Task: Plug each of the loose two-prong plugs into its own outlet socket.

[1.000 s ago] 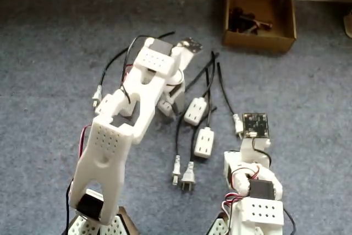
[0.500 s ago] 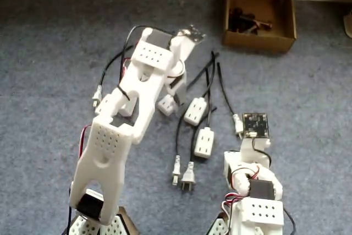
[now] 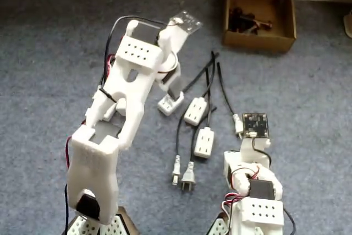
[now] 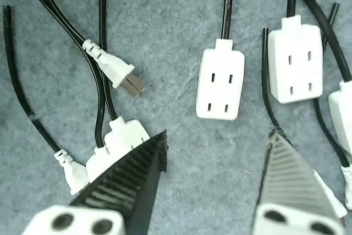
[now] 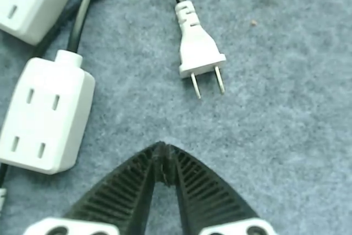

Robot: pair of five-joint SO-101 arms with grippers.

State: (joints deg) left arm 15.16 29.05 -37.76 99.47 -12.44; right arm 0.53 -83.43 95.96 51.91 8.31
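Left gripper (image 4: 213, 155) spread wide over an outlet socket (image 4: 220, 83), upper centre of high view, right gripper (image 5: 163, 160) pressed together, empty, near white plug (image 5: 199, 61), lower right, grey carpet (image 3: 49, 53).

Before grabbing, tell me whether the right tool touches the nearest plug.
Apart. Right wrist view shows bare carpet between the shut tool and the plug.

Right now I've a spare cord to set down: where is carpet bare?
Bare carpet: left of the left arm, and right of the right arm in front of the cardboard box. Between the arms sockets, plugs and cords crowd it.
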